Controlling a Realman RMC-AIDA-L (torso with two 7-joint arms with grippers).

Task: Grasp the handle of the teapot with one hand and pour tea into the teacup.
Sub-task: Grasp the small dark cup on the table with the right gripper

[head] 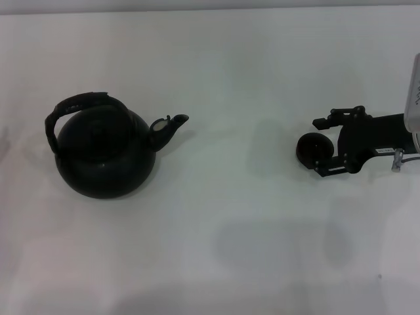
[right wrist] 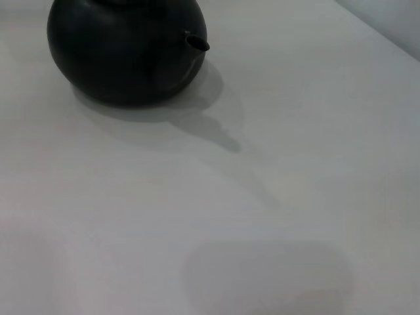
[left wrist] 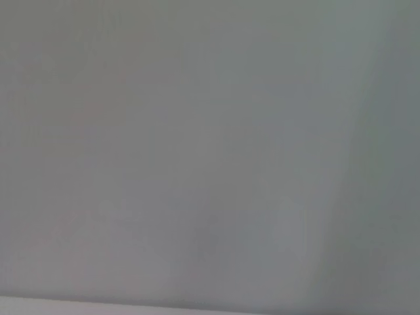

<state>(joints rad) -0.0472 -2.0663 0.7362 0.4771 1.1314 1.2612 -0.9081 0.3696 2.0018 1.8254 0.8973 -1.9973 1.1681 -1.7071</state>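
Head view: teapot [head: 105, 154] sits bench-left, handle [head: 80, 104] free. Right tool [head: 323, 146] is open at the teacup [head: 311, 148], well apart from the spout. I'd bring the cup closer before gripping the handle's top.
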